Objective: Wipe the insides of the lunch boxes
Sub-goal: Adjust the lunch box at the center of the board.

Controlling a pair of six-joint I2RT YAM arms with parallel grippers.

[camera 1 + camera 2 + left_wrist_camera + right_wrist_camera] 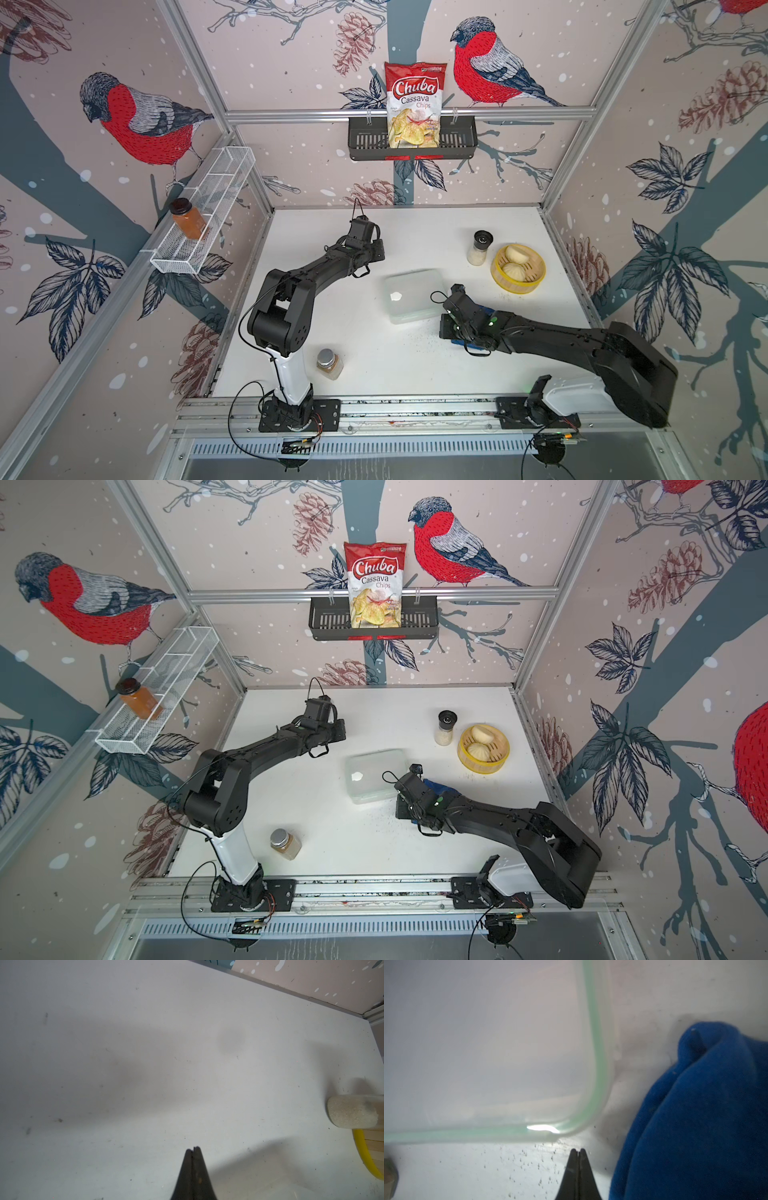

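Note:
The lunch box (pixel 409 296) (pixel 372 776), a translucent whitish tub, sits mid-table with its clear lid on; the lid bears a small white spot (pixel 395 296). In the right wrist view one rounded corner of the lunch box (pixel 599 1076) with a green seal fills the upper left. My right gripper (pixel 577 1150) is shut and empty, just off that corner over speckled table. A crumpled blue cloth (pixel 695 1118) (pixel 437 786) lies beside it, partly under the right wrist. My left gripper (pixel 193 1148) is shut on nothing, over bare table at the back left.
A shaker with a black cap (pixel 480 248) (pixel 353 1113) and a yellow steamer basket with buns (pixel 518 269) stand at the back right. A spice jar (pixel 329 364) stands front left. A black wall basket (pixel 365 139) holds a chips bag; a wire shelf (pixel 216 199) holds a jar.

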